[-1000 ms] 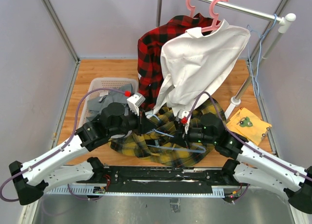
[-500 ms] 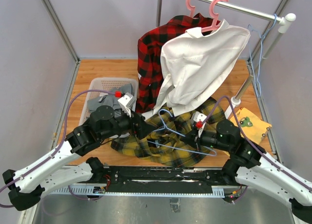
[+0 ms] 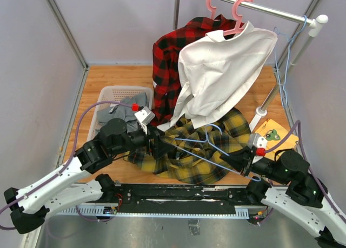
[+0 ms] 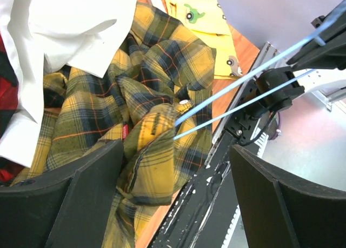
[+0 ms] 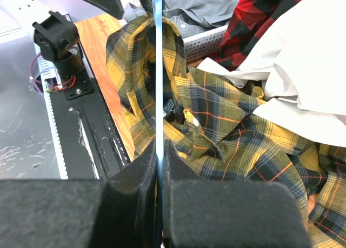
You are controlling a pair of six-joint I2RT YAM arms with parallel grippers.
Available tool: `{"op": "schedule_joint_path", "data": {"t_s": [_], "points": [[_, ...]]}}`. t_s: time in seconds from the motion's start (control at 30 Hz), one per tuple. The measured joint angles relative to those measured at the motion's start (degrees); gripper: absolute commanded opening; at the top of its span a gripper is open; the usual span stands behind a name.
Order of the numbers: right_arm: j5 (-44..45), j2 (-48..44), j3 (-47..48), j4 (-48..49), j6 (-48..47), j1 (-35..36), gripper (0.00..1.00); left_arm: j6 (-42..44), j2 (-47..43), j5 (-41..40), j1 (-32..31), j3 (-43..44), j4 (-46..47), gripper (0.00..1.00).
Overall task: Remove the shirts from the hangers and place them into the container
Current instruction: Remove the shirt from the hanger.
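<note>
Pinching the thin wire of the light-blue hanger (image 5: 158, 69), the right tool (image 5: 160, 156) sits near the surface's (image 3: 116, 75) near right corner. The wire runs from it toward the middle of the surface. There the yellow-and-dark-green plaid shirt (image 3: 186, 167) lies in a heap, and the hanger's far end disappears into a fold of it. The left tool (image 4: 175, 151) hovers spread over that fold, holding nothing.

The main risk, as I judge it, is that the hanger is not free of the cloth. With nothing pinning the shirt, a pull to the right could drag the whole heap along. That would take it away from the container (image 3: 116, 89), which stands by the left edge with the grey shirt (image 3: 121, 110) inside. The shirt might even go over the near edge.

The wire could also catch in a sleeve or buttonhole and bend, or slip out of the narrow pinch.

The white shirt's (image 3: 221, 69) hem hangs down onto the plaid heap. A hard tug could snag it and pull it askew on its pink hanger (image 3: 238, 13).

If the left tool closes too low, it might trap the wire together with the fabric and lock the two together.
</note>
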Motion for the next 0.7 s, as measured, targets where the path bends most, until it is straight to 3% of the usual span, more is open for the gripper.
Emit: {"op": "schedule_joint_path", "data": {"t_s": [0.07, 0.13, 0.43, 0.47, 0.7], "points": [[-0.3, -1.7, 0.3, -1.3, 0.2, 0.0, 0.01, 0.3, 0.7, 0.1, 0.0, 0.0, 0.2, 0.84], [-0.6, -2.4, 1.0, -2.9, 0.4, 0.0, 0.01, 0.4, 1.3, 0.0, 0.0, -0.2, 0.5, 0.76], [0.0, -2.3, 3.5, -8.3, 1.7, 0.0, 0.01, 0.1, 3.9, -8.9, 0.0, -0.3, -3.9, 0.05], [0.3, -1.9, 3.5, -8.4, 1.8, 0.0, 0.01, 0.2, 3.9, -9.3, 0.0, -0.3, -4.4, 0.01], [1.8, 0.5, 3.5, -8.5, 2.2, 0.0, 0.01, -1.2, 3.3, -16.1, 0.0, -0.3, -7.6, 0.01]]}}
